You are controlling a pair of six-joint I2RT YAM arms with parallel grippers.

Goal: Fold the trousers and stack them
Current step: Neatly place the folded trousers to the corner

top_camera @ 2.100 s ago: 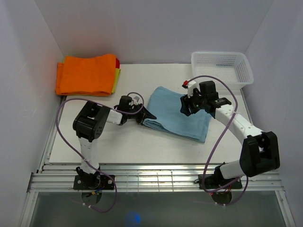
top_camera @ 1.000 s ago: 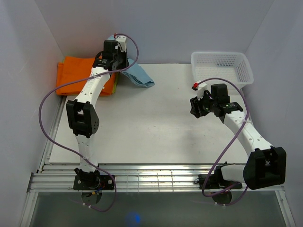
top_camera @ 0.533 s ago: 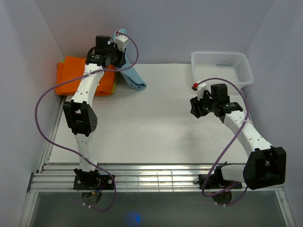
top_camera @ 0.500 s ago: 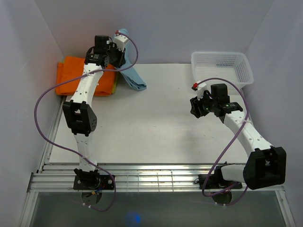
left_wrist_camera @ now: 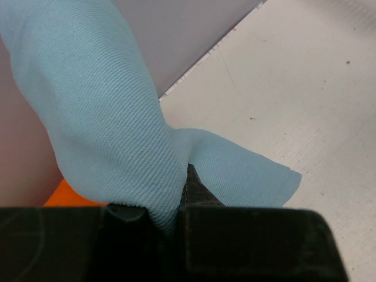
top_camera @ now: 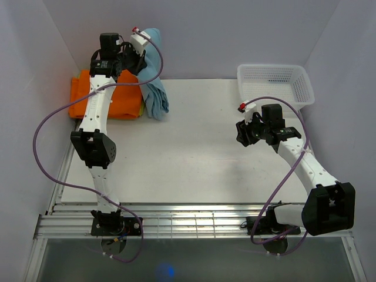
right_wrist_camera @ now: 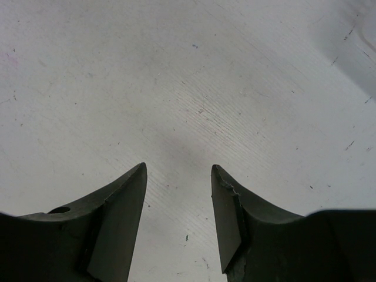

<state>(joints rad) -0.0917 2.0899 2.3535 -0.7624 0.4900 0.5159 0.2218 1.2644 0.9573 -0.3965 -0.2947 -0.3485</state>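
- Where the left arm (top_camera: 97,111) reaches toward the far left corner of the desk (top_camera: 194,158), the orange folded garment (top_camera: 126,98) lies flat near the back wall, partly covered by the arm.
- The left gripper (top_camera: 138,54) is raised above the right edge of that garment. Its jaws are nearly pressed together and pinch the trousers (top_camera: 156,88).
- The trousers hang from the left gripper as a bunched light-blue strip. The lower end reaches the desk just beside the orange folded garment.
- In the left wrist view, the trousers (left_wrist_camera: 106,117) fill the gap between the jaws of the left gripper (left_wrist_camera: 176,202).
- The right gripper (top_camera: 242,135) hovers over bare desk, well apart from the trousers. In the right wrist view, the right gripper (right_wrist_camera: 178,176) has its jaws spread, with nothing between them.
- The white mesh basket (top_camera: 270,66) stands at the far right corner.
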